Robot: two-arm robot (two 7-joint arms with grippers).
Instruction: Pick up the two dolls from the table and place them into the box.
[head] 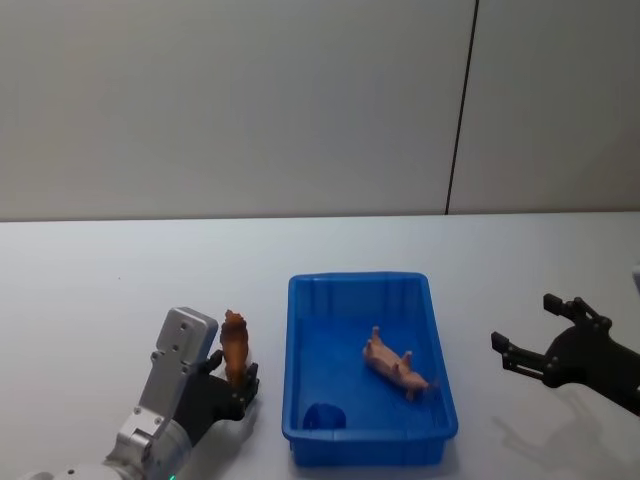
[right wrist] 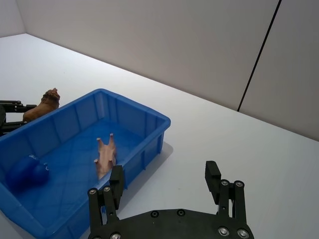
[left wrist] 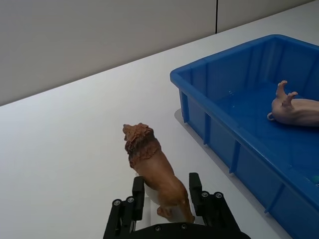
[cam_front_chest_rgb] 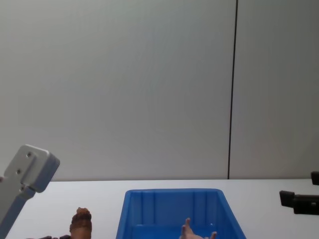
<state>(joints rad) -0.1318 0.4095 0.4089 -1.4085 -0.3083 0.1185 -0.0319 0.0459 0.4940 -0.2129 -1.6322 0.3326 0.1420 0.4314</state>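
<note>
The brown doll (head: pixel 235 345), a lion with a darker mane, stands upright just left of the blue box (head: pixel 358 279). My left gripper (head: pixel 240 380) is closing on its hindquarters; in the left wrist view the fingers (left wrist: pixel 138 193) are at both flanks of the brown doll (left wrist: pixel 152 167). The pale pink doll (head: pixel 396 366) lies on its side inside the box, legs sticking out. My right gripper (head: pixel 523 322) hovers open over the white table (head: pixel 100 280) to the right of the box, holding nothing. In the right wrist view the pink doll (right wrist: pixel 105 158) lies on the floor of the box (right wrist: pixel 134 102).
A dark blue rounded object (head: pixel 323 415) lies in the box's near left corner. A grey wall with a dark vertical seam stands behind the table. Bare tabletop stretches to the left of, behind and to the right of the box.
</note>
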